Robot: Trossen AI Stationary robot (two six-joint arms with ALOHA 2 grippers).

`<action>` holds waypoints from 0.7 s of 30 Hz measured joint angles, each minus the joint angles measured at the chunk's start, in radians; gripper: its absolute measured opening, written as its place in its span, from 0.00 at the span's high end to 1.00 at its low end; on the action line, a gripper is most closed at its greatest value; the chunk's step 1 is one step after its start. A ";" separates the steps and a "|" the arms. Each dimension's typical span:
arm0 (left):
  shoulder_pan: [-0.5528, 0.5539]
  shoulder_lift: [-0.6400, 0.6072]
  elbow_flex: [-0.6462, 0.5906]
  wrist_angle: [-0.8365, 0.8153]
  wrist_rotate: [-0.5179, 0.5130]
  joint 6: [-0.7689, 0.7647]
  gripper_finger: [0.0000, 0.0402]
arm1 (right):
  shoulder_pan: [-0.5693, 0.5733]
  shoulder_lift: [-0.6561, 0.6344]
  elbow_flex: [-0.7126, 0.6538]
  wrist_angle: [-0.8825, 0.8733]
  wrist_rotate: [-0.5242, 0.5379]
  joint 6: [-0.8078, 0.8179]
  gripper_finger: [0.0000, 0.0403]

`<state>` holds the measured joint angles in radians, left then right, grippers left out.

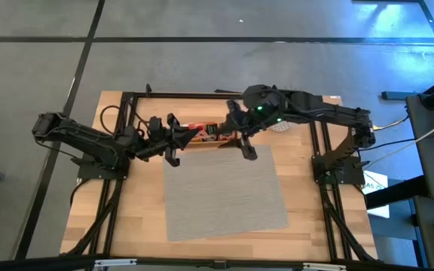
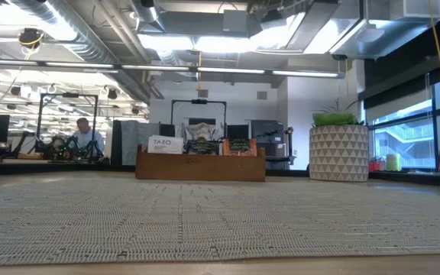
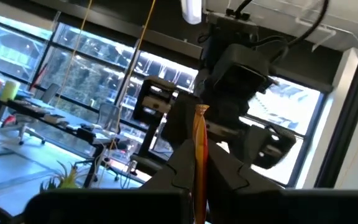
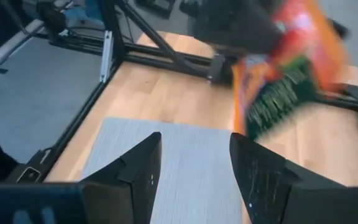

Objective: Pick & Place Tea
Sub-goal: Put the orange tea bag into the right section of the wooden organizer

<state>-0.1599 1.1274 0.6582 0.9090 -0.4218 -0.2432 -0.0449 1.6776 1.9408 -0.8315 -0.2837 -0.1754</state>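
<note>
My left gripper (image 1: 189, 136) hangs above the brown wooden tray (image 1: 211, 143) at the mat's far edge, shut on an orange tea sachet (image 3: 199, 134) with a green label (image 4: 283, 87). My right gripper (image 1: 239, 134) faces it from the table's right side, close by. Its fingers are open (image 4: 194, 163) and hold nothing, and the sachet lies just beyond them. In the low view the tray (image 2: 201, 165) holds more sachets standing upright: a white one (image 2: 164, 143) and dark ones (image 2: 201, 146). Neither gripper appears in that view. My left gripper pinches the orange sachet by its flat faces between its two fingers (image 3: 229, 171). In the left wrist view the sachet is edge-on, its free part (image 3: 199, 121) sticking out past the fingertips. The fingers come roughly level from the table's left. The sachet is lifted clear, tilted.
A grey woven mat (image 1: 224, 192) covers the middle of the wooden table (image 1: 138, 226). The black frame rails (image 1: 319, 162) run along the table's sides and far edge. Far off in the room behind, a person (image 2: 86, 137) sits at a desk.
</note>
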 joint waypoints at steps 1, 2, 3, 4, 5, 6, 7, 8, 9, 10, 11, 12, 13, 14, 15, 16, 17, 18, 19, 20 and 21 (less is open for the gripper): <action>-0.004 -0.001 0.000 0.004 -0.005 0.011 0.97 | 0.000 -0.012 0.000 -0.010 0.023 0.007 0.52; -0.005 -0.002 0.000 0.002 -0.005 0.020 0.97 | -0.001 -0.024 0.001 -0.020 0.050 0.014 0.52; -0.006 -0.003 0.000 -0.003 -0.006 0.027 0.97 | -0.001 -0.032 0.001 -0.031 0.080 0.019 0.52; -0.006 -0.003 0.000 -0.008 -0.005 0.029 0.97 | -0.001 -0.037 0.001 -0.033 0.106 0.025 0.52; -0.006 -0.003 0.000 -0.018 -0.006 0.029 0.97 | -0.001 -0.041 0.001 -0.033 0.124 0.037 0.52; -0.006 -0.001 0.000 -0.028 -0.007 0.031 0.97 | -0.001 -0.042 0.001 -0.033 0.132 0.044 0.52; -0.006 0.004 0.000 -0.033 -0.010 0.038 0.97 | -0.001 -0.043 0.001 -0.032 0.133 0.051 0.52; -0.006 0.007 0.000 -0.039 -0.008 0.048 0.97 | 0.002 -0.043 0.001 -0.030 0.135 0.069 0.52; -0.006 0.009 0.000 -0.039 0.003 0.062 0.97 | 0.004 -0.044 0.001 -0.030 0.136 0.085 0.52; -0.006 0.011 0.000 -0.031 0.017 0.075 0.97 | 0.004 -0.044 0.001 -0.029 0.135 0.098 0.52; -0.006 0.012 0.000 -0.029 0.022 0.086 0.97 | 0.005 -0.044 0.001 -0.029 0.134 0.108 0.52; -0.006 0.013 0.000 -0.030 0.021 0.091 0.97 | 0.005 -0.041 0.001 -0.026 0.131 0.116 0.52; -0.006 0.014 0.000 -0.030 0.019 0.094 0.97 | 0.005 -0.039 0.001 -0.020 0.132 0.120 0.52; -0.006 0.014 0.000 -0.030 0.015 0.098 0.97 | 0.004 -0.038 0.001 -0.018 0.132 0.124 0.52; -0.006 0.014 0.000 -0.028 0.014 0.100 0.97 | 0.004 -0.037 0.001 -0.015 0.133 0.129 0.52; -0.005 0.014 0.000 -0.022 0.014 0.100 0.97 | 0.004 -0.037 0.001 -0.003 0.133 0.137 0.52; -0.005 0.014 0.000 -0.012 0.014 0.100 0.97 | 0.004 -0.037 0.001 0.013 0.134 0.146 0.52; -0.005 0.014 0.000 0.004 0.014 0.101 0.97 | 0.004 -0.037 0.001 0.023 0.134 0.153 0.52; -0.005 0.014 0.000 0.017 0.015 0.105 0.97 | 0.004 -0.037 0.001 0.030 0.134 0.163 0.52; -0.005 0.014 0.000 0.027 0.015 0.108 0.97 | 0.004 -0.037 0.001 0.042 0.133 0.170 0.52; -0.005 0.014 0.000 0.041 0.016 0.108 0.97 | 0.004 -0.037 0.001 0.060 0.133 0.172 0.52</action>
<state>-0.1650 1.1415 0.6582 0.9496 -0.4056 -0.1352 -0.0406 1.6402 1.9415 -0.7713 -0.1505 -0.0032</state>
